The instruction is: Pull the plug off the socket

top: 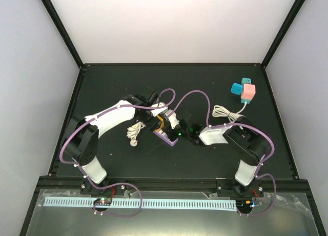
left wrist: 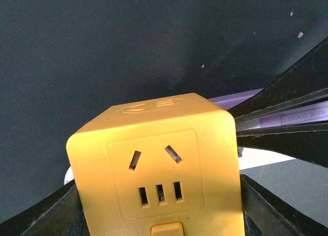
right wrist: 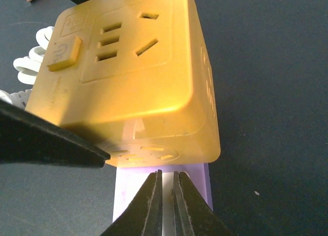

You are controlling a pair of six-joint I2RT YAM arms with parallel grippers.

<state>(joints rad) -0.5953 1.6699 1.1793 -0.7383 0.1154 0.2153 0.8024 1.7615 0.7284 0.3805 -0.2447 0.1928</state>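
- **Plug** (right wrist: 128, 66): yellow cube, mid-counter, just left of centre. The left gripper (left wrist: 159, 208) clamps it by two opposite sides. This looks like a pulling hold, so the cube should follow when you pull.
- **Socket** (right wrist: 199, 187): flat and purple, running beneath the plug, which looks seated and not yet drawn.
- **Right gripper** (right wrist: 165, 195): fingers nearly together, at the socket's near-right end. It faces the left gripper across the cube, so it can steady the socket while the left one pulls.
- **Cable** (top: 135, 130): white coil on the counter (top: 169, 164), just left of the plug. It is slack and should not resist.
- **Spare cubes** (top: 244, 91): teal and pink, far right with their own cord, well apart from the work.
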